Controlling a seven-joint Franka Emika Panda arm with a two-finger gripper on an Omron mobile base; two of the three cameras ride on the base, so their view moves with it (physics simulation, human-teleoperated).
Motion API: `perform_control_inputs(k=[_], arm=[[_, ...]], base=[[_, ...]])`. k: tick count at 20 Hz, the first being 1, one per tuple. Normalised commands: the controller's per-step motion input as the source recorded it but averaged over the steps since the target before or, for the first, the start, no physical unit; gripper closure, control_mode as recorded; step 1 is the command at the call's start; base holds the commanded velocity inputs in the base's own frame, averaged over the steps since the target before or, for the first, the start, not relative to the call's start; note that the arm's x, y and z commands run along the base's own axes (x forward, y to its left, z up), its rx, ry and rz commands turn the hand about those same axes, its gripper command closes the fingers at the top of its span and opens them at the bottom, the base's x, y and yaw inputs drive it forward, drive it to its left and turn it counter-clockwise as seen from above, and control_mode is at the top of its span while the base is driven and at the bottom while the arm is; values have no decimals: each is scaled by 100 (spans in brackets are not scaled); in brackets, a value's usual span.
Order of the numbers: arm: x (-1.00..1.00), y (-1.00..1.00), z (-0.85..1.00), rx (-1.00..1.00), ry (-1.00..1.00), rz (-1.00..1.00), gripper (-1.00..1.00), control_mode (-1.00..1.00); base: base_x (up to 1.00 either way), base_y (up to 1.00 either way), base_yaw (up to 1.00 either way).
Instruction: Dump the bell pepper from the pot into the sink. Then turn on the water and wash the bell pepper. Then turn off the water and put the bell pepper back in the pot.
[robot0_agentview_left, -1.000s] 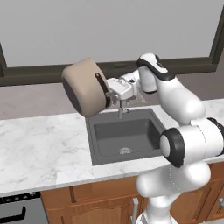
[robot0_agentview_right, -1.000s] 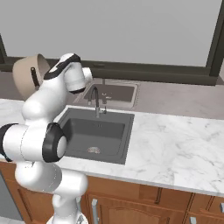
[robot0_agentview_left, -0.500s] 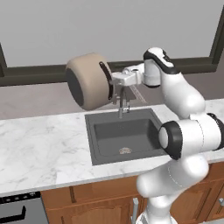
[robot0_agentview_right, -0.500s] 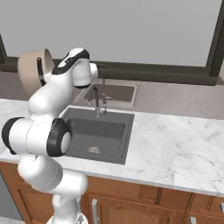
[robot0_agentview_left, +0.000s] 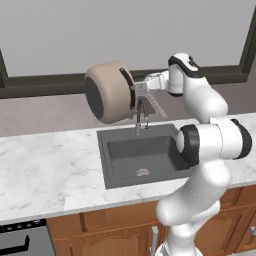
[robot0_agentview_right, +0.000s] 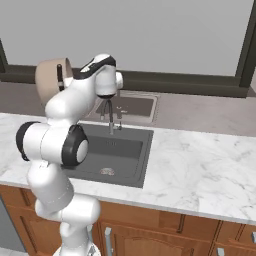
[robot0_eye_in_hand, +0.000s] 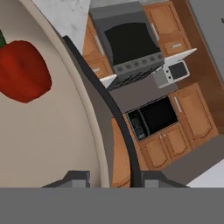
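Observation:
My gripper (robot0_agentview_left: 136, 89) is shut on the rim of the beige pot (robot0_agentview_left: 107, 92), which hangs in the air tipped on its side. Its base faces left and its mouth faces the hand. It hovers above the back left corner of the dark grey sink (robot0_agentview_left: 116, 159), just left of the curved faucet (robot0_agentview_left: 140, 116). In the hand view the pot wall (robot0_eye_in_hand: 52, 131) passes between my fingertips (robot0_eye_in_hand: 111, 176), and the red bell pepper (robot0_eye_in_hand: 22, 72) rests inside against it. From the right, the pot (robot0_agentview_right: 50, 77) shows behind my arm, left of the sink (robot0_agentview_right: 142, 152) and faucet (robot0_agentview_right: 111, 117).
A smaller brownish reflection of the sink shows behind the faucet. Marble counter (robot0_agentview_left: 45, 170) runs on both sides of the sink. An oven front (robot0_agentview_left: 20, 242) sits below the counter at the left. The window sill (robot0_agentview_left: 45, 82) runs along the back.
The arm has lifted the pot higher and carried it a little to the right, toward the faucet. The grip has stayed shut.

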Motion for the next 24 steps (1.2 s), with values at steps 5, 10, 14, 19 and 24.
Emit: perform_control_inputs(k=[5, 10, 14, 19, 24], arm=[[36, -8, 0, 0, 0, 0, 100, -100], [37, -3, 2, 0, 0, 0, 100, -100], [43, -4, 0, 0, 0, 0, 100, -100], [29, -7, 0, 1, 1, 0, 100, -100], [14, -2, 0, 15, 11, 0, 100, -100]], base=[[0, 0, 0], [0, 0, 0], [0, 0, 0], [0, 0, 0], [0, 0, 0]])
